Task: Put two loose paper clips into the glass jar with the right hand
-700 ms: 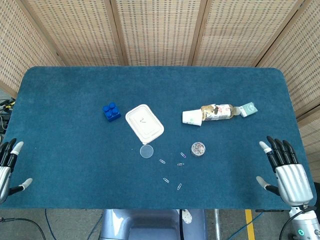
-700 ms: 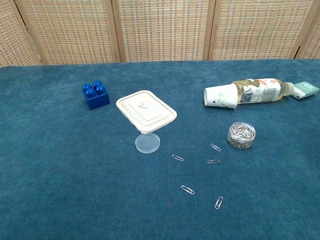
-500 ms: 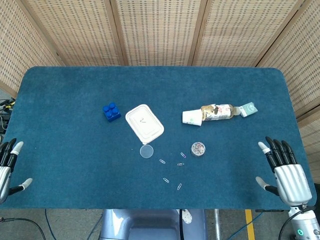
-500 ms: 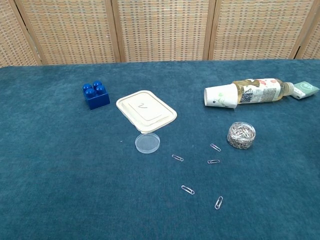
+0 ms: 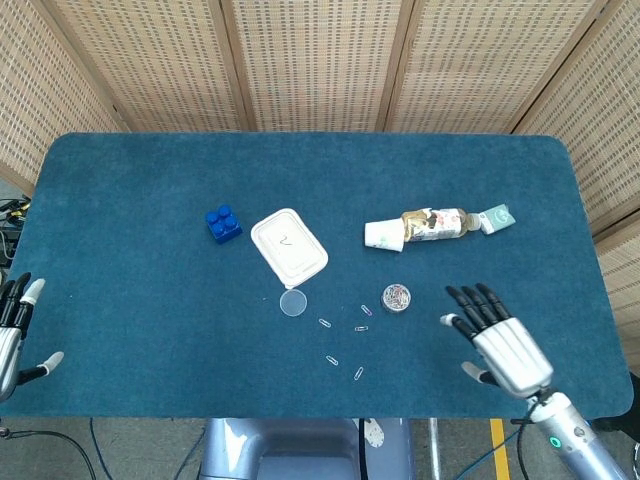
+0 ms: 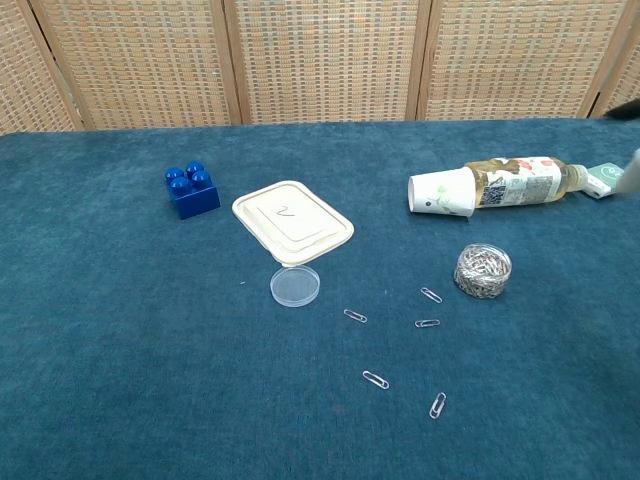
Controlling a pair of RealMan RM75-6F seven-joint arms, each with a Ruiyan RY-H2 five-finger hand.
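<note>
My right hand [image 5: 507,345] hangs palm-down over bare desk [image 5: 130,320] with fingers spread and nothing in it, to the right of the jar [image 5: 396,298] and inside the desk's right edge, with open blue surface between them. The jar stands open and full of clips, and the loose clips [image 5: 345,350] lie scattered just left and in front of it, near the front edge. My left hand [image 5: 14,330] sits at the far left edge, fingers apart, holding nothing.
</note>
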